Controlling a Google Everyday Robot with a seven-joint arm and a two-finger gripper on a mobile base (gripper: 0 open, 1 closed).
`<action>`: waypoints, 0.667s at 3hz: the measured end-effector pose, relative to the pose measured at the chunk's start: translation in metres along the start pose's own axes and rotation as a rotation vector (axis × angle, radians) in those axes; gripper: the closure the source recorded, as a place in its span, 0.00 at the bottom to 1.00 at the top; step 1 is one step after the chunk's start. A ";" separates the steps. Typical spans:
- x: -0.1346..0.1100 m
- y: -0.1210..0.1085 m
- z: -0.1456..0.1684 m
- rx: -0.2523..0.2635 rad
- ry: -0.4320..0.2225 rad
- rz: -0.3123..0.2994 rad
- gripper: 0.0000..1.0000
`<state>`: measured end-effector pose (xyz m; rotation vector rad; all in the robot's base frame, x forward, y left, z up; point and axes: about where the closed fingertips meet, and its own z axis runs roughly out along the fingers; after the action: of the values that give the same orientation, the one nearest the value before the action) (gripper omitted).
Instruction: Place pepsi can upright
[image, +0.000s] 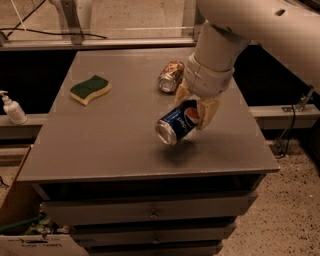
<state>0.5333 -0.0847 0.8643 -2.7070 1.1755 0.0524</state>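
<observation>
The pepsi can (177, 122) is blue with a red-white-blue logo and a silver end facing front left. It lies tilted on its side and is lifted a little above the grey table top (115, 135), with its shadow under it. My gripper (194, 106) comes down from the upper right and is shut on the pepsi can, one finger (207, 112) on its right side and the other behind it.
A brown-gold patterned can (171, 76) lies on its side just behind the gripper. A green and yellow sponge (90, 89) sits at the back left. A soap dispenser (12, 108) stands on a ledge to the left. Drawers are below the table's front edge.
</observation>
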 end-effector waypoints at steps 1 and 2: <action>-0.002 0.003 0.000 0.019 -0.001 -0.032 1.00; -0.013 0.000 -0.008 0.033 0.047 -0.148 1.00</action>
<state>0.5238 -0.0770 0.8741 -2.7708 0.9746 -0.0511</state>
